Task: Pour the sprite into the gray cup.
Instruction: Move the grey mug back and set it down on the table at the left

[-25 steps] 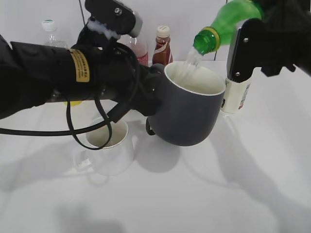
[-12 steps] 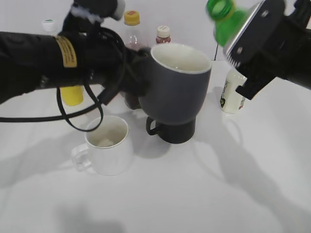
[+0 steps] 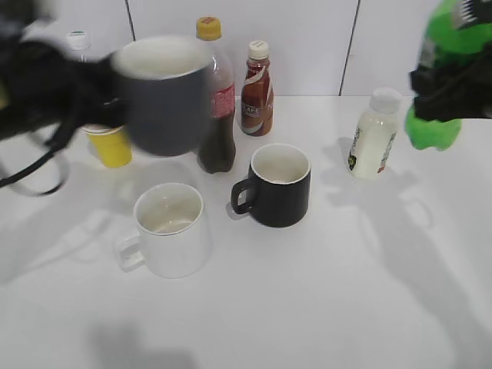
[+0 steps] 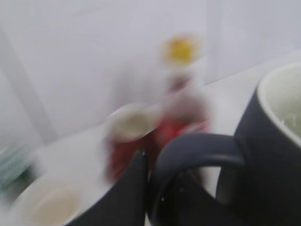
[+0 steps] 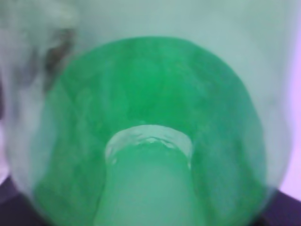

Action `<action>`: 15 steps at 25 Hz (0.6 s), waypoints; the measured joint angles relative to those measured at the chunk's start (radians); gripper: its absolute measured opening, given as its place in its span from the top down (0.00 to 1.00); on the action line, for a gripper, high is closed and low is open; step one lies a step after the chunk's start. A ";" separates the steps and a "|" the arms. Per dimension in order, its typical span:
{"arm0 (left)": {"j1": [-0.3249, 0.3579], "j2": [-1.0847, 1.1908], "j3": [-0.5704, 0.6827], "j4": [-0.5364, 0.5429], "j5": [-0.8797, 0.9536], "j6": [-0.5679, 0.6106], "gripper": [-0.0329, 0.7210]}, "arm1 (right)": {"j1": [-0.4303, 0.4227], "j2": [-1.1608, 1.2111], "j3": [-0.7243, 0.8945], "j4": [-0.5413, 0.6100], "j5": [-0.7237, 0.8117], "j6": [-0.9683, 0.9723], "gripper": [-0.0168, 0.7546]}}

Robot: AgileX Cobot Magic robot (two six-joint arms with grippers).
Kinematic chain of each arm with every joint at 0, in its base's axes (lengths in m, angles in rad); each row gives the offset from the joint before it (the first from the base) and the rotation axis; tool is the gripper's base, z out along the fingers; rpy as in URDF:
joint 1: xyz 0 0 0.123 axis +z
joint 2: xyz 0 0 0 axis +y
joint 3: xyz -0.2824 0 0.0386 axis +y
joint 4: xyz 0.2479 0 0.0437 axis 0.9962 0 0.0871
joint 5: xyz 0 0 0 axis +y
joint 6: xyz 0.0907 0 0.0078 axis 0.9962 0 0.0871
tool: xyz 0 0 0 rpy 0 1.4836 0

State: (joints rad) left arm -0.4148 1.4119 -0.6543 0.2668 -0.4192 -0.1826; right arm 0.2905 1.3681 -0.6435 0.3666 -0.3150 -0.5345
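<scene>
the wide dark gray ceramic mug (image 3: 163,96) is motion-blurred, and the left tool holding it cannot be made out. the translucent green plastic bottle (image 3: 448,69) is cut off by the top edge, its neck unseen.

From my feed, the only lettering I can make out sits on the small brown sauce bottle (image 3: 256,91) at the back of the table: its label shows what looks like "AFE" in pale capitals, possibly part of a longer word. The cola bottle (image 3: 216,100) carries a red label, but its print is too blurred for me to read. The white bottle (image 3: 371,135) has dark marks on its label, illegible. Both wrist views are blurred and show me no text.
</scene>
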 joint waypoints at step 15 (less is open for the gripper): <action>0.438 0.401 0.209 -0.106 -0.619 0.036 0.87 | -0.065 0.093 0.093 -0.284 -0.115 0.453 0.42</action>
State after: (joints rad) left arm 0.0230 1.8127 -0.4458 0.1604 -1.0378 -0.1463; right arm 0.2250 1.4612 -0.5504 0.0823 -0.4303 -0.0815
